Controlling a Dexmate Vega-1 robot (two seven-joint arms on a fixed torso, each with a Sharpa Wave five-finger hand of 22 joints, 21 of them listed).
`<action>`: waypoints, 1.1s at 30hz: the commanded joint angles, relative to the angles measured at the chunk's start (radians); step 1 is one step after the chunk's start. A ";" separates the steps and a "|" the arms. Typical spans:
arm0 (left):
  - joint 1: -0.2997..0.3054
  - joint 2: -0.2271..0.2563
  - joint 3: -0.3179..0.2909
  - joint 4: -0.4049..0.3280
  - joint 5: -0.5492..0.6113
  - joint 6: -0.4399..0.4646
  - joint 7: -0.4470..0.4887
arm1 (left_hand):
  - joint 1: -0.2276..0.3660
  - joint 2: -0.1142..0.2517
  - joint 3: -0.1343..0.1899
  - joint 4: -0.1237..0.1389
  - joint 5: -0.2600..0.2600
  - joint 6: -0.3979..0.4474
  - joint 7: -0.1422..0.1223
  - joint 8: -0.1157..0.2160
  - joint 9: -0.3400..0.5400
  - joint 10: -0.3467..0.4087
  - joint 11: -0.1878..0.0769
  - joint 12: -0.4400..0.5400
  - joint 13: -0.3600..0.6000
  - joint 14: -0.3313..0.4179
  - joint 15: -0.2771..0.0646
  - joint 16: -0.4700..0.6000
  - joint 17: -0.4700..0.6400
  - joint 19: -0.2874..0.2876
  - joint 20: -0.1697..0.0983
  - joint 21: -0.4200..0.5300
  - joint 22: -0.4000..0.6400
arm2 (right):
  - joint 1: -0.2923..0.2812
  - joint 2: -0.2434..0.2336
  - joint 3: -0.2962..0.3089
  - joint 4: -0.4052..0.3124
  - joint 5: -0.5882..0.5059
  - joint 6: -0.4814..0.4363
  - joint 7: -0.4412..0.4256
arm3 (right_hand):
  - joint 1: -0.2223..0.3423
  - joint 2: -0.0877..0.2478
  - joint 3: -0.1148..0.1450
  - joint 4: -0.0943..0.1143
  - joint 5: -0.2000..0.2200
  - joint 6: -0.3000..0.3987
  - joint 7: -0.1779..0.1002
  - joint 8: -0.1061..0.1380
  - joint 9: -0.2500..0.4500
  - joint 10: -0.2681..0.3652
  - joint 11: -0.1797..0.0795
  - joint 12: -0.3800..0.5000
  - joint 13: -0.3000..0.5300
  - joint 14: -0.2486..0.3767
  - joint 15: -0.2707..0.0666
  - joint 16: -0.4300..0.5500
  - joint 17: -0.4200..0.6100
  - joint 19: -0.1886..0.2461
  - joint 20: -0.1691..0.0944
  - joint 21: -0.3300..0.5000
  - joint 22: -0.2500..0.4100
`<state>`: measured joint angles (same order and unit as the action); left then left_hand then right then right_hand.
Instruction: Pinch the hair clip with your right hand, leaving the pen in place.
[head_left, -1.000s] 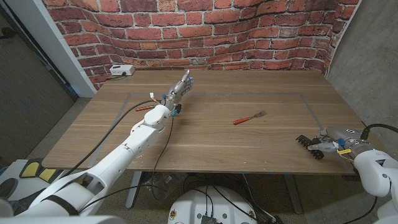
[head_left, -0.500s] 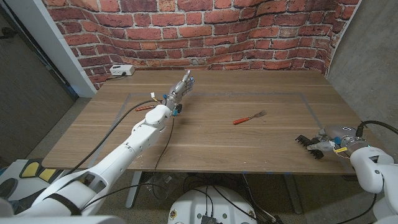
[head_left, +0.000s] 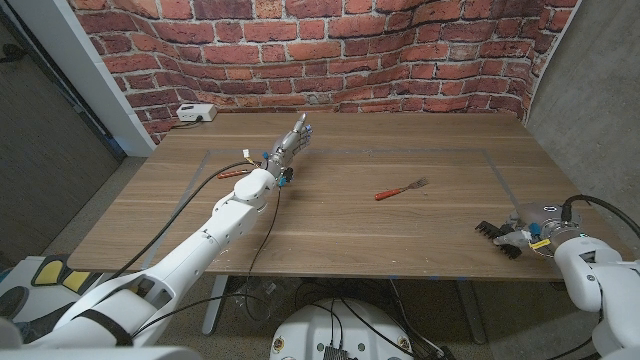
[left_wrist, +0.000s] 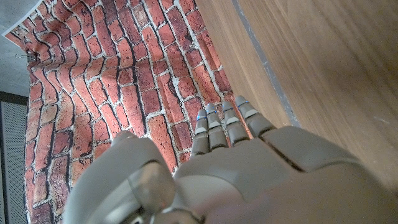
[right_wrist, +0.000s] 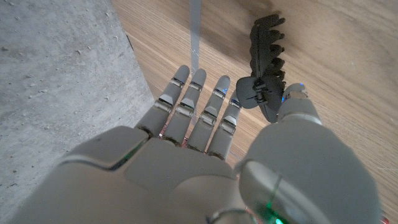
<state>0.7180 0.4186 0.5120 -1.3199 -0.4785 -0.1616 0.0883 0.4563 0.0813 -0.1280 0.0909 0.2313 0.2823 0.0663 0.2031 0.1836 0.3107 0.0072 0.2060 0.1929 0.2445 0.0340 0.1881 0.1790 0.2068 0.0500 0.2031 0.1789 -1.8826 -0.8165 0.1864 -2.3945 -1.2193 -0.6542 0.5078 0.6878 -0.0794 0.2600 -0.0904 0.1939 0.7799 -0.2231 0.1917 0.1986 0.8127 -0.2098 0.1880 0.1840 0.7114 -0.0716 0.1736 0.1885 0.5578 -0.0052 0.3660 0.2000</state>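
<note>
while the pinch is not yet made, the reach looks nearly done.
clip: black toothed hair clip (right_wrist: 266, 62) lies on the bench (head_left: 400, 225) near its right front corner, seen also from the head camera (head_left: 493, 228).
right robot hand: right robot hand (head_left: 528, 233) sits just beside the clip; from the wrist its fingers (right_wrist: 199, 106) are straight and apart, with the thumb tip at the clip's hinge, touching or nearly so. it holds nothing.
left robot hand: left robot hand (head_left: 288, 147) is raised over the far left of the bench, fingers straight and close together, gripping nothing.
pen: no pen can be made out; a red-handled fork (head_left: 400, 188) lies mid-bench, well apart from the clip.
done: approach, judged from how things lie.
left: closing thumb and finger on the clip.
</note>
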 joint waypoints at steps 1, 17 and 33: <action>0.005 0.002 -0.002 -0.002 -0.003 -0.002 0.000 | 0.000 0.006 -0.007 0.002 -0.004 0.008 0.001 -0.002 0.006 0.009 0.003 -0.003 0.004 -0.004 -0.001 0.000 0.004 -0.004 0.002 0.002 0.002 | 0.013 -0.003 -0.032 0.015 -0.076 0.013 0.027 | -0.017 -0.005 -0.008 0.003 0.010 -0.029 0.003 -0.008 0.003 -0.025 0.001 -0.002 0.006 -0.019 -0.065 0.005 0.003 -0.007 0.003 -0.004 0.001; 0.018 0.011 -0.008 -0.018 -0.006 0.002 0.007 | 0.001 0.007 -0.009 0.002 -0.004 0.008 0.000 -0.002 0.006 0.009 0.000 -0.003 0.004 -0.004 -0.001 0.000 0.004 -0.004 0.002 0.001 0.002 | 0.023 0.003 -0.021 0.017 -0.102 0.041 0.085 | -0.055 -0.027 -0.028 0.008 0.029 -0.117 0.024 -0.012 0.004 -0.111 0.022 -0.005 0.008 -0.073 -0.046 0.003 0.003 -0.041 0.023 -0.023 0.000; 0.019 0.014 -0.007 -0.027 -0.005 0.008 0.011 | 0.001 0.007 -0.011 0.002 -0.004 0.008 -0.001 -0.003 0.006 0.010 0.001 -0.002 0.004 -0.004 -0.002 0.000 0.004 -0.003 0.002 0.002 0.002 | 0.025 0.059 0.040 -0.006 -0.025 0.085 0.073 | -0.142 -0.061 -0.077 0.033 0.059 -0.224 0.118 -0.013 0.004 -0.187 0.088 0.007 0.011 -0.128 0.001 0.006 0.004 -0.064 0.053 -0.043 -0.002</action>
<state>0.7357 0.4302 0.5053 -1.3399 -0.4841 -0.1576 0.0967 0.4465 0.0911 -0.1308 0.0938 0.2313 0.2824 0.0663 0.2031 0.1836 0.3107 0.0072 0.2060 0.1929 0.2445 0.0340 0.1881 0.1790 0.2069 0.0500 0.2031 0.1789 -1.8607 -0.7934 0.1906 -2.3882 -1.3091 -0.6017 0.6009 0.5591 -0.1406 0.1889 -0.0579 0.2408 0.5691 -0.1221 0.1802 0.1984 0.6268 -0.1347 0.1881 0.1933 0.5910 -0.0569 0.1736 0.1884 0.4916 0.0395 0.3281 0.1951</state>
